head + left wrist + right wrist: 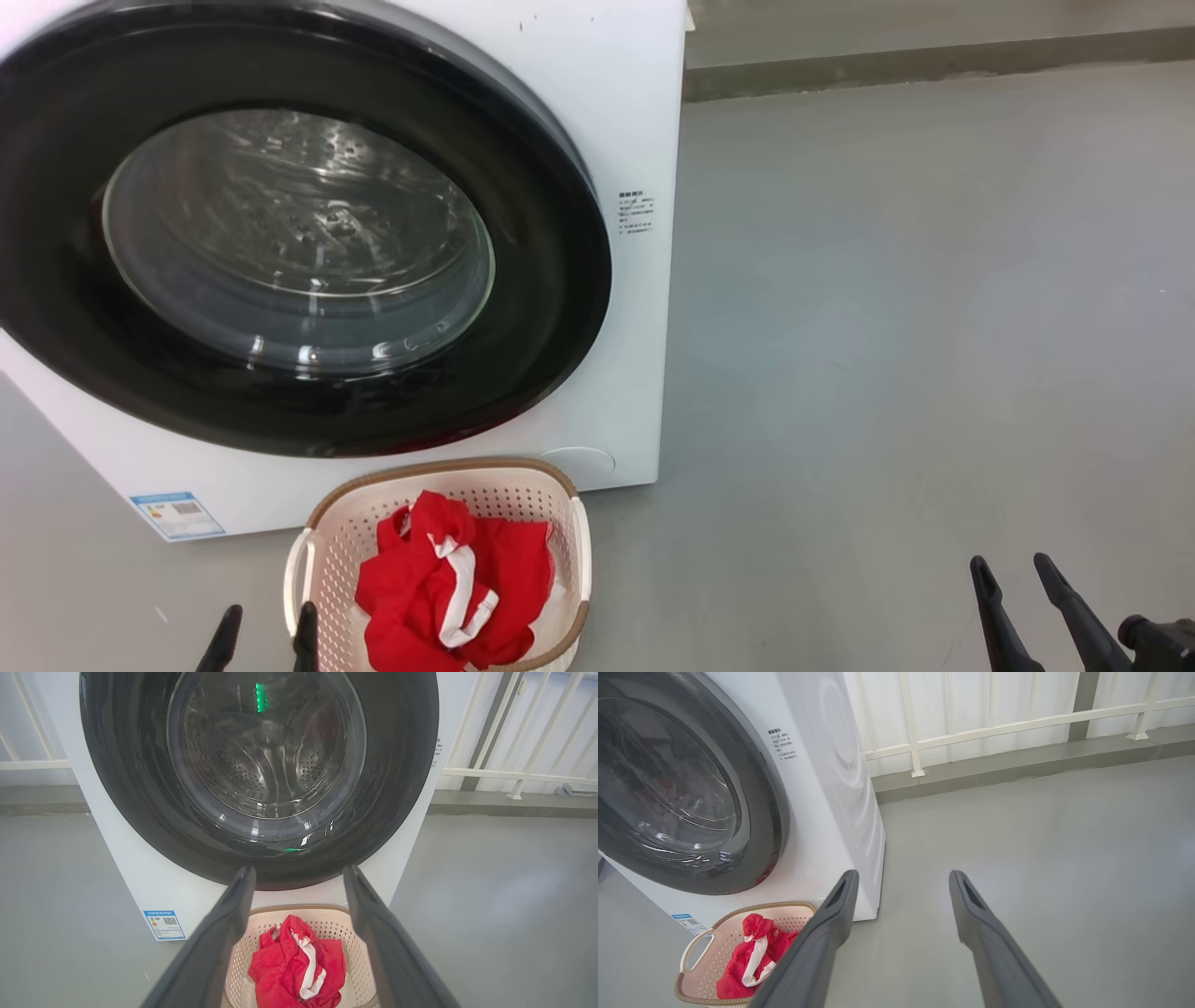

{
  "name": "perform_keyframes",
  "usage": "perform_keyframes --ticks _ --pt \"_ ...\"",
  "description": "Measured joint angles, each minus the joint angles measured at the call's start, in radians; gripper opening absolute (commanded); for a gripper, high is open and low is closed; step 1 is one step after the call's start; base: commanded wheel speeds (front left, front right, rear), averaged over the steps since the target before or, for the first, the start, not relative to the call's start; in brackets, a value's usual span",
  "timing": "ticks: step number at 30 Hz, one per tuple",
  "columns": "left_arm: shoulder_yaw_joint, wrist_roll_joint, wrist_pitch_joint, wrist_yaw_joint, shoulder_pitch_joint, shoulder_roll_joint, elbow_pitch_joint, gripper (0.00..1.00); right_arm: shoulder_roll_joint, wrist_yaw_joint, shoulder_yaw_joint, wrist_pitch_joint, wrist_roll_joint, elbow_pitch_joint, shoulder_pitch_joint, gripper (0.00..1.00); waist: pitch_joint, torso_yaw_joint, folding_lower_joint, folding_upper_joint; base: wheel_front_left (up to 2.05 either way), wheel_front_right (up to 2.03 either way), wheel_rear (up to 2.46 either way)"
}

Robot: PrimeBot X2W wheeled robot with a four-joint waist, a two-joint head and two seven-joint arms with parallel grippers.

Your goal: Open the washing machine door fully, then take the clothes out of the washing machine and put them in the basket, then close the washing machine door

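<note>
Head view: clothes point(415, 583) in basket point(512, 497).

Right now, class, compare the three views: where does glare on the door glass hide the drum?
Head view: white glare streaks cross the washing machine door, drum holes faint. Left wrist view: a green reflection near the top, drum holes clear. Right wrist view: the glass is dim and reddish, drum unreadable.

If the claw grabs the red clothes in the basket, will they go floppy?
Probably floppy: the red clothes lie crumpled in folds in the basket, so they'd likely droop. They look thin and soft, so probably light and not breakable.
</note>
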Motion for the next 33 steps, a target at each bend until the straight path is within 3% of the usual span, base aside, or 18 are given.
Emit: perform_keyframes --ticks 12,13,21,33 --pt "0.005 -0.004 0.0 0.0 0.003 0.001 -0.005 1.0 0.001 0.0 -0.003 0.0 -0.002 -0.008 0.006 1.0 -0.006 -0.004 0.0 0.0 0.0 0.0 0.0" --pt "0.005 -0.007 0.0 0.0 0.003 0.001 -0.006 0.0 0.001 0.0 -0.003 0.0 -0.002 -0.008 0.006 0.0 -0.005 -0.003 0.0 0.0 0.0 0.0 0.0" --pt "-0.005 -0.02 0.011 0.001 0.003 -0.037 0.091 0.0 0.059 0.0 0.007 0.005 0.008 0.085 0.006 0.0 -0.005 -0.002 0.0 0.0 0.0 0.0 0.0" --pt "-0.005 -0.153 0.039 0.001 0.0 -0.038 0.094 0.0 0.063 0.0 0.001 0.04 0.112 0.083 0.004 0.0 -0.002 0.007 0.0002 0.0 0.0 0.0 0.0"
